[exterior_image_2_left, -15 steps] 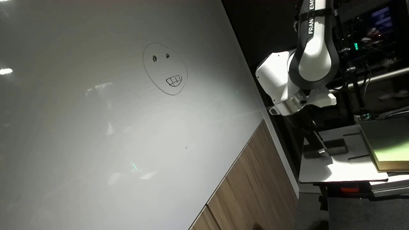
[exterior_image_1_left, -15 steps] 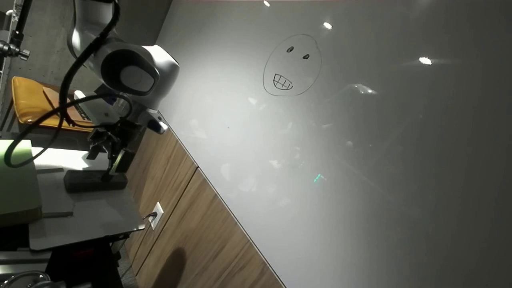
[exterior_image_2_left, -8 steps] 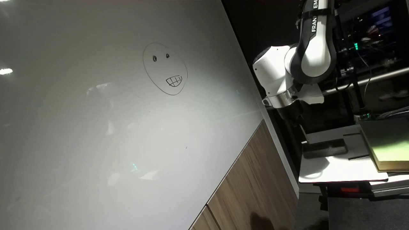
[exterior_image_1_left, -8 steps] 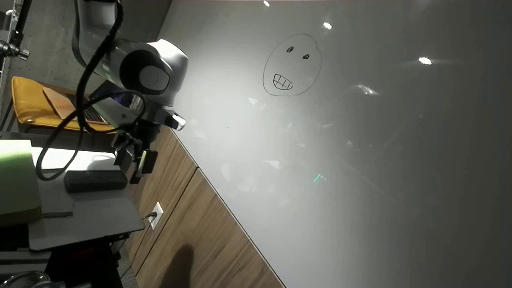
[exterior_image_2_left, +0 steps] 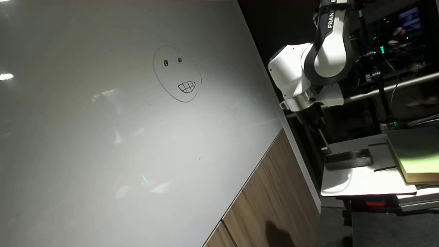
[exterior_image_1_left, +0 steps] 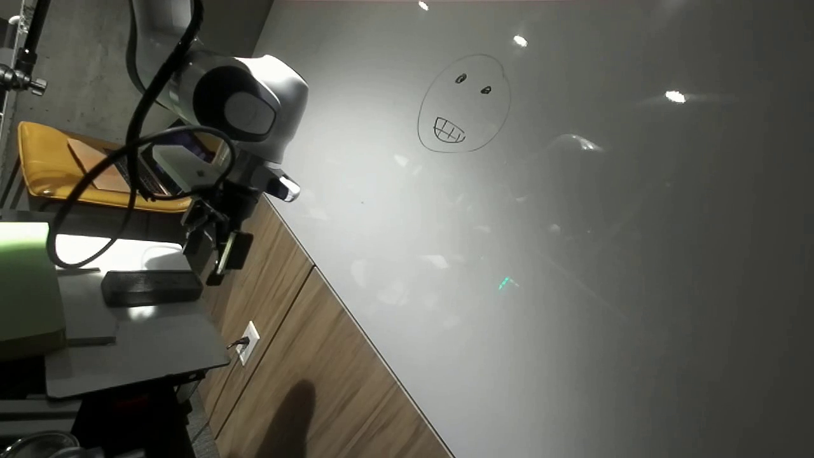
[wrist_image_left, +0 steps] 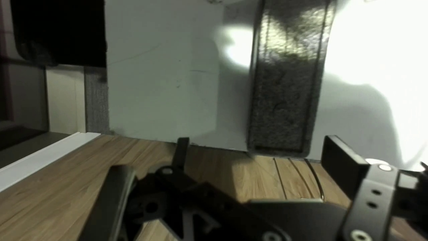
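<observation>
My gripper (exterior_image_1_left: 202, 263) is open and empty. It hangs above and beside the wall-side end of a dark grey, felt-like oblong block (exterior_image_1_left: 152, 288). The block lies flat on a small pale table (exterior_image_1_left: 168, 343). In an exterior view the fingertips (exterior_image_2_left: 325, 150) are just above the block's near end (exterior_image_2_left: 353, 160), apart from it. In the wrist view the block (wrist_image_left: 286, 90) stretches away between the two spread fingers (wrist_image_left: 255, 144), and its end lies at the table's edge (wrist_image_left: 160, 87).
A glossy whiteboard (exterior_image_1_left: 572, 267) bears a drawn face (exterior_image_1_left: 449, 131). Wood panelling (exterior_image_1_left: 331, 369) with a plugged outlet (exterior_image_1_left: 251, 341) runs below. A green-topped box or book (exterior_image_2_left: 422, 161) stands beside the block. A yellow chair (exterior_image_1_left: 48, 159) holds a laptop. A loose black cable (exterior_image_1_left: 54, 238) hangs from the arm.
The gripper has risen from over the block and moved toward the wall, clear of the block's end. Most of this came in the first half second. The block has stayed in place.
</observation>
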You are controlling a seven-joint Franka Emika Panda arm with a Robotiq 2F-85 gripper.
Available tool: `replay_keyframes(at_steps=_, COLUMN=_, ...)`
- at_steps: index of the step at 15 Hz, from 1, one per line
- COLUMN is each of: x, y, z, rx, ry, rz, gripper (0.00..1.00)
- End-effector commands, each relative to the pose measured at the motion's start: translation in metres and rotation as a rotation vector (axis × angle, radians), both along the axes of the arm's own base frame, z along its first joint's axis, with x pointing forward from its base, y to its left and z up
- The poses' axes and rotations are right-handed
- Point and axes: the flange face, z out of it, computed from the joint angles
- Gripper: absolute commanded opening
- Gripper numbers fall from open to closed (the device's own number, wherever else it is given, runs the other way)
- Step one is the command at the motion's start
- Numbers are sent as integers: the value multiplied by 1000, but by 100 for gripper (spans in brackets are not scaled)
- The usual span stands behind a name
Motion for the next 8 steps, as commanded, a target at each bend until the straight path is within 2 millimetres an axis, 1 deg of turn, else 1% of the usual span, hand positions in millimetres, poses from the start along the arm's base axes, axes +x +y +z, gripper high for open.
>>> replay_keyframes(at_steps=1, x=-8, y=25, z=9, rx=53, ry=53, rz=9, gripper=100)
replay_keyframes(at_steps=2, x=-9, y=29, z=8, rx=55, ry=60, rz=9, gripper=100)
replay_keyframes(at_steps=4, x=-10, y=28, z=2, rx=44, ry=72, rz=9, gripper=100)
replay_keyframes(at_steps=8, x=-12, y=17, z=-9, rx=26, ry=89, rz=7, gripper=100)
